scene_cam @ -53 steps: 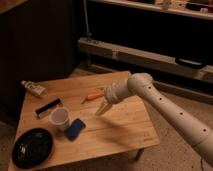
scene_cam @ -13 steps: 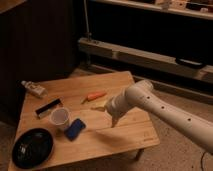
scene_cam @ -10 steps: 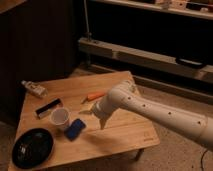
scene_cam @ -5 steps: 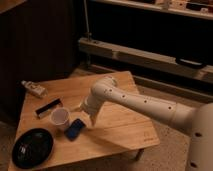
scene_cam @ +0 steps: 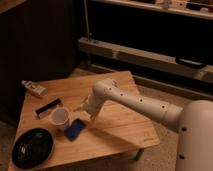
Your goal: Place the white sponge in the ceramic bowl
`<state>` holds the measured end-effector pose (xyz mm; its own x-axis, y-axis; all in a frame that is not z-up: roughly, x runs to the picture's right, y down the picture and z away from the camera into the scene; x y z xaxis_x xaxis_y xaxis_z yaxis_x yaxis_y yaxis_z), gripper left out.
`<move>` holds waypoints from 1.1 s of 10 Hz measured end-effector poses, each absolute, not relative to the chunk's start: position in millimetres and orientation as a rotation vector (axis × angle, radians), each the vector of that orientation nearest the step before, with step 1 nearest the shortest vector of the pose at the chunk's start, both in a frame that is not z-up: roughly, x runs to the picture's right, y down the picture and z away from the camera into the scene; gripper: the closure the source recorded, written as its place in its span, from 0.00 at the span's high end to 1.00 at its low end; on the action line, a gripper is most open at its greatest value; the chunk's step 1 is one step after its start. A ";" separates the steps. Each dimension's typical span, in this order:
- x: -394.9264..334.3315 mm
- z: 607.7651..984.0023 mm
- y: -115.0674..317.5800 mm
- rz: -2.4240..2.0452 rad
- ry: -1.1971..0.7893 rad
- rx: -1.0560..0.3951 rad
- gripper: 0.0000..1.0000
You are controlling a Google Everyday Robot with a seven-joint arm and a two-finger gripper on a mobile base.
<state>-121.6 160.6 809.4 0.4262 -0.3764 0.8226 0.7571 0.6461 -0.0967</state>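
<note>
**Arm lowered over the middle of the desk, beside the cup and the blue object**

The gripper [scene_cam: 90,116] sits low over the centre of the wooden desk [scene_cam: 125,127], at the end of the white arm [scene_cam: 135,100] that reaches in from the right edge. Its fingers are spread, and they hold nothing. The ceramic bowl [scene_cam: 32,148] lies at the desk's front-left corner, well apart from the gripper: a shallow, round, glossy black dish with a raised rim. No white sponge can be made out. Just left of the gripper lies a blue flat object [scene_cam: 75,128], and beside that stands a small translucent whitish cup [scene_cam: 60,117]. A dark bar-shaped item [scene_cam: 48,107] lies behind the cup, and a small bottle [scene_cam: 34,89] lies on its side near the back-left corner.
</note>
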 end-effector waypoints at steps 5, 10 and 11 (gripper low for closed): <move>-125.6 806.2 163.7 -0.750 -0.896 -0.516 0.80; -80.0 788.6 168.2 -0.391 -0.909 -0.404 0.80; -74.9 787.8 168.0 -0.293 -0.968 -0.409 0.80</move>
